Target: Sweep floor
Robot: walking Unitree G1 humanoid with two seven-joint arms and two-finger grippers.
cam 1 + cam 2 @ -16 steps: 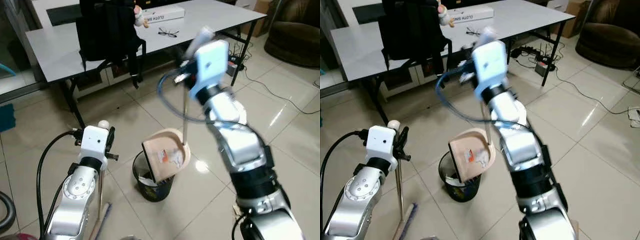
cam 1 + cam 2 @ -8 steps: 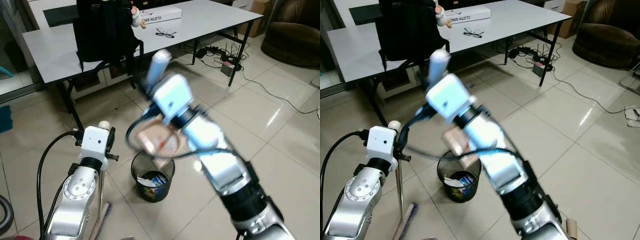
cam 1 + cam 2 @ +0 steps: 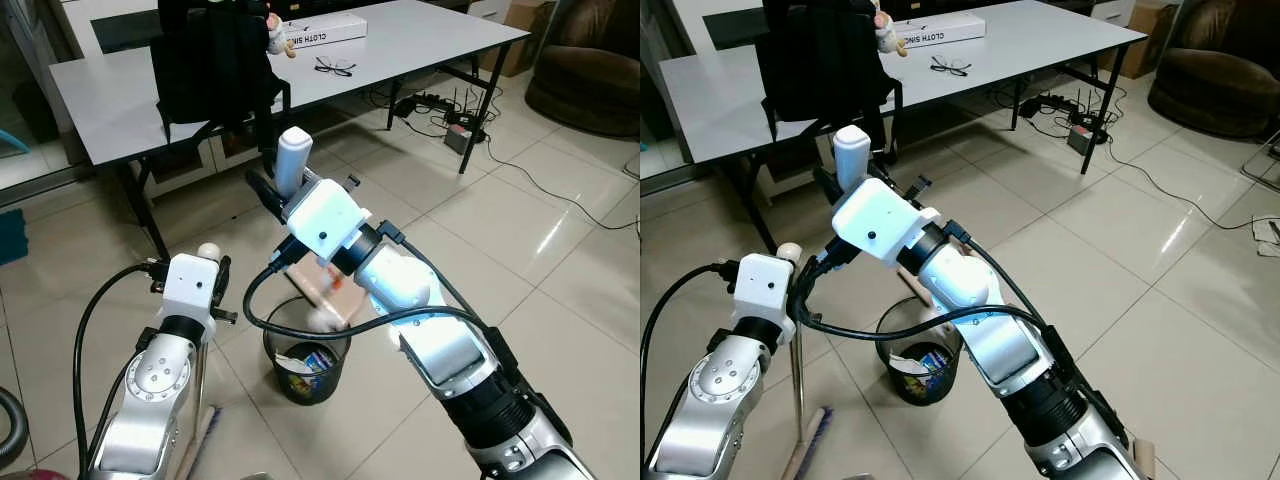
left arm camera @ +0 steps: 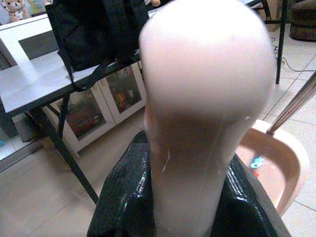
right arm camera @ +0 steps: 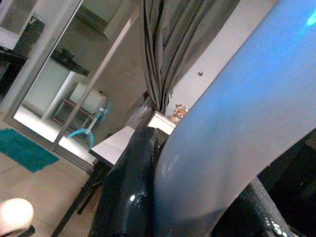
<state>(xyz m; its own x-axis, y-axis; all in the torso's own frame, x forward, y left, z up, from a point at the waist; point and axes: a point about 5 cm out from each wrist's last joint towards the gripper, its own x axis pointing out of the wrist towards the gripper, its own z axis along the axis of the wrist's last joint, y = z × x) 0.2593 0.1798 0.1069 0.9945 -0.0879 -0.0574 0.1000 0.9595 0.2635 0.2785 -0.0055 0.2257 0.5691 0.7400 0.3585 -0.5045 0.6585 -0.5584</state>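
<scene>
My right gripper (image 3: 283, 193) is shut on the dustpan's white handle (image 3: 292, 160), near the table's front edge. In the right wrist view the handle (image 5: 222, 123) fills the space between the black fingers (image 5: 131, 197). The beige dustpan (image 3: 325, 290) hangs blurred and tilted just above the black waste bin (image 3: 305, 358), which holds rubbish. My left gripper (image 3: 212, 264) is shut on the broom's pale knobbed handle (image 3: 207, 250); its thin pole (image 3: 202, 375) runs down to the floor. The left wrist view has that handle (image 4: 197, 98) up close, with the dustpan (image 4: 281, 168) behind it.
A grey table (image 3: 420, 45) stands ahead with a black backpack (image 3: 215, 60), glasses (image 3: 335, 67) and a white box (image 3: 320, 30) on it. Cables and a power strip (image 3: 455, 130) lie on the tiles at right. A brown armchair (image 3: 590, 70) sits far right.
My right arm has swung from high on the right down and to the left. The dustpan rose off the bin's rim and now hangs lower again over the bin. The left arm is still.
</scene>
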